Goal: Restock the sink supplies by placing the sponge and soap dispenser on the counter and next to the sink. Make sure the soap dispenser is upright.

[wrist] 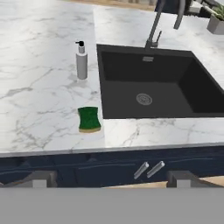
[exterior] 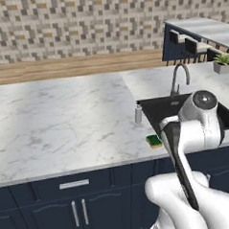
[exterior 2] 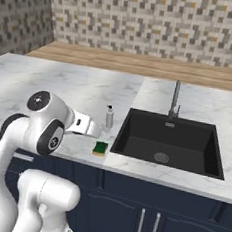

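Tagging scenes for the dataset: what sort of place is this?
A rendered home kitchen: a marble counter on navy cabinets, a black sink with a gooseneck faucet, and a mosaic tile backsplash.

Base views flank sink [exterior: 183,113], hand view seemingly nearer, above
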